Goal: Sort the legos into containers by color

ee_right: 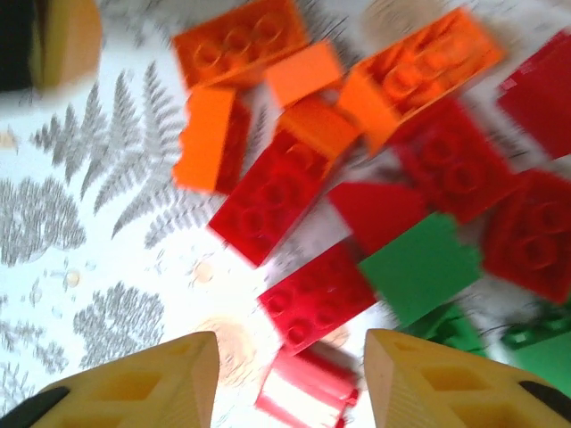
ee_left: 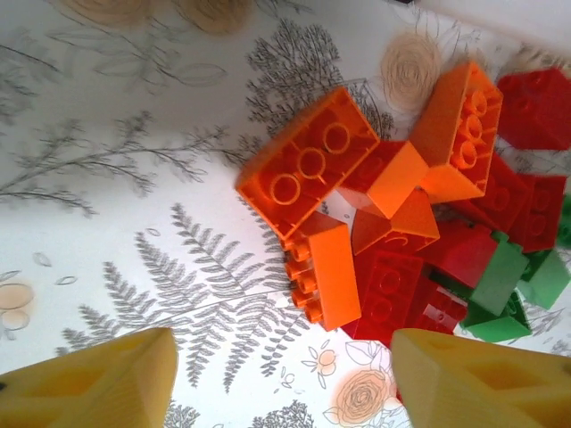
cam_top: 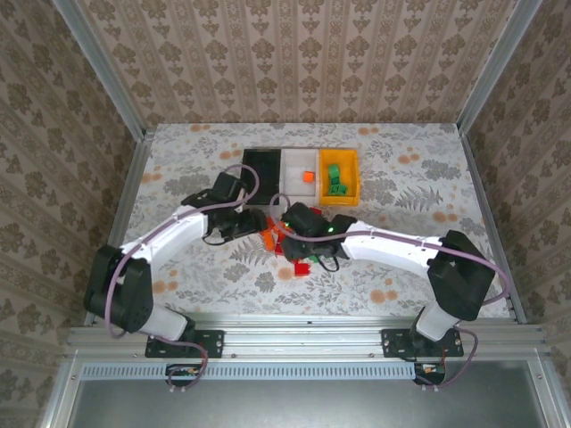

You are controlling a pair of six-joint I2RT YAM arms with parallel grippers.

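From above, three bins (cam_top: 302,152) are sitting in a row behind the pile of bricks (cam_top: 277,237); the white bin (cam_top: 294,160) is holding one orange brick (cam_top: 308,176), the yellow bin (cam_top: 340,199) green bricks (cam_top: 335,179); up close, the left claw (ee_left: 284,346) is hanging spread wide above big orange bricks (ee_left: 308,160); the right claw (ee_right: 293,343) is hanging spread too, a blurry red brick (ee_right: 308,397) lying between its fingers.

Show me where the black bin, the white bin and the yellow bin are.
black bin (cam_top: 263,166), overhead view, on its bare floor.
white bin (cam_top: 294,187), overhead view, on the bare floor toward its near end.
yellow bin (cam_top: 350,162), overhead view, on the bare floor by its right wall.
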